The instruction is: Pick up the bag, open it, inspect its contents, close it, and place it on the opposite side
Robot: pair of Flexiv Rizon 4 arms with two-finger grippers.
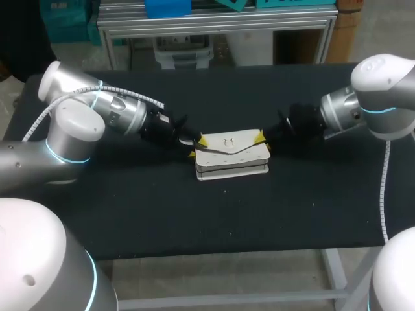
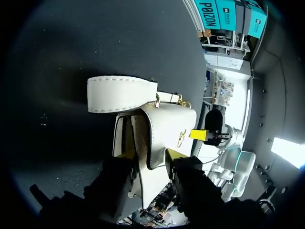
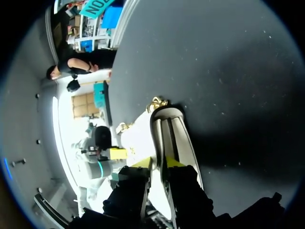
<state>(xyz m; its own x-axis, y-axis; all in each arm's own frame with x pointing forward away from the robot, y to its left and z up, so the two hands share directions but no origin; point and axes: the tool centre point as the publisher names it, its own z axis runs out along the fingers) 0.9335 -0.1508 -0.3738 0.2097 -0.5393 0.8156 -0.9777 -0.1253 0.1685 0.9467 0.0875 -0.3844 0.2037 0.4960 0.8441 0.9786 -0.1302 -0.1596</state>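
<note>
Two ends of the white bag are pinched, one by the left claw, the other by the right claw, likely to steady it in the middle of the desk before lifting; its flap lies closed.

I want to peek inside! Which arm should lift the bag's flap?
Probably the right gripper: its tips pinch only a thin layer at one end of the bag. The left gripper straddles more layers, better for steadying.

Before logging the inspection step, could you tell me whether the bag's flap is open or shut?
Shut: the flap lies flat over the bag.
</note>
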